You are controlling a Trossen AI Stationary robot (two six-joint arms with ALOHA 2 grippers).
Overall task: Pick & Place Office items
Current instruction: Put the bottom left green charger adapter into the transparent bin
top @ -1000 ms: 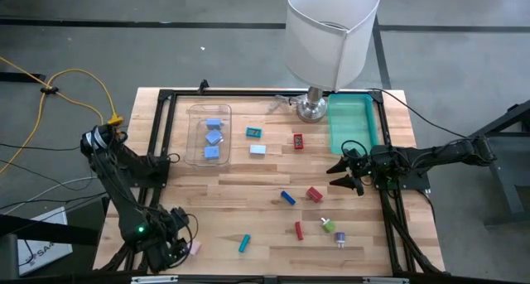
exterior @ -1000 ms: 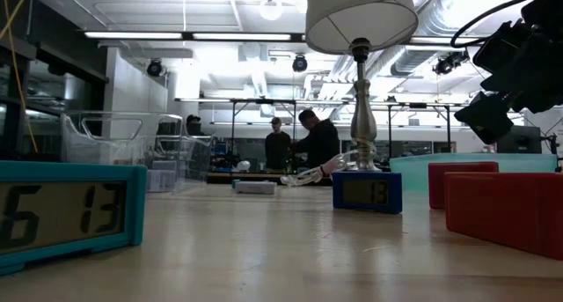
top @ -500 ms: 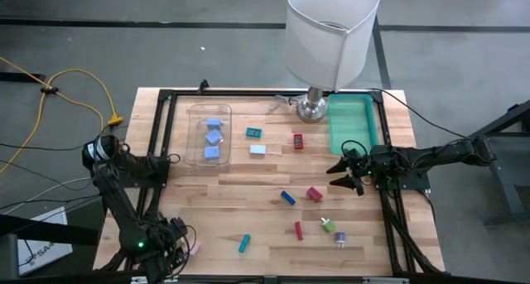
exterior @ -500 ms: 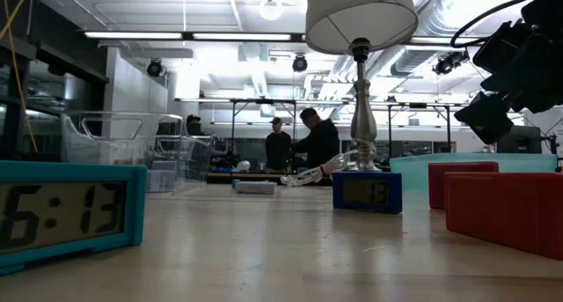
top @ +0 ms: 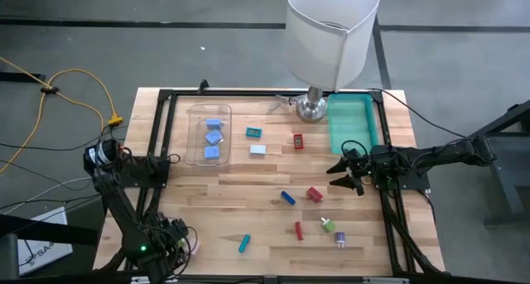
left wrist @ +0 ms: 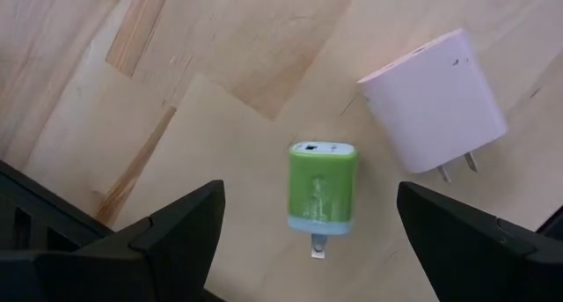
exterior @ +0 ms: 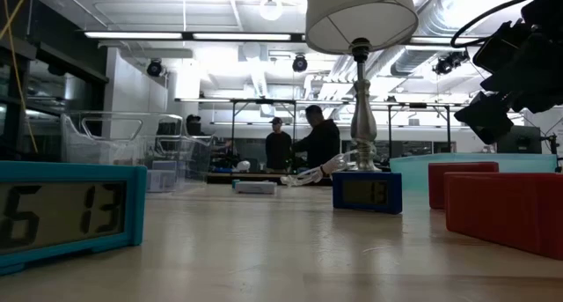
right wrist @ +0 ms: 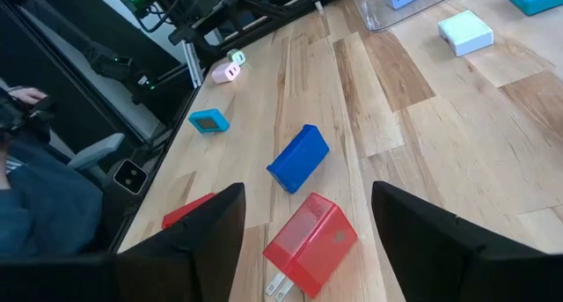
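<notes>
Green and pink charger plugs [left wrist: 322, 186] lie side by side near the table's near-left corner, framed between the left gripper's [left wrist: 308, 227] spread, empty fingers. Over the last second that arm has drawn back toward the corner and lowered over them, so a pick looks imminent. Both wrist views show this pair; from above, the arm partly hides it. The right gripper [top: 346, 173] waits spread and empty beside the teal tray [top: 351, 136], near the red charger [right wrist: 311, 243].
</notes>
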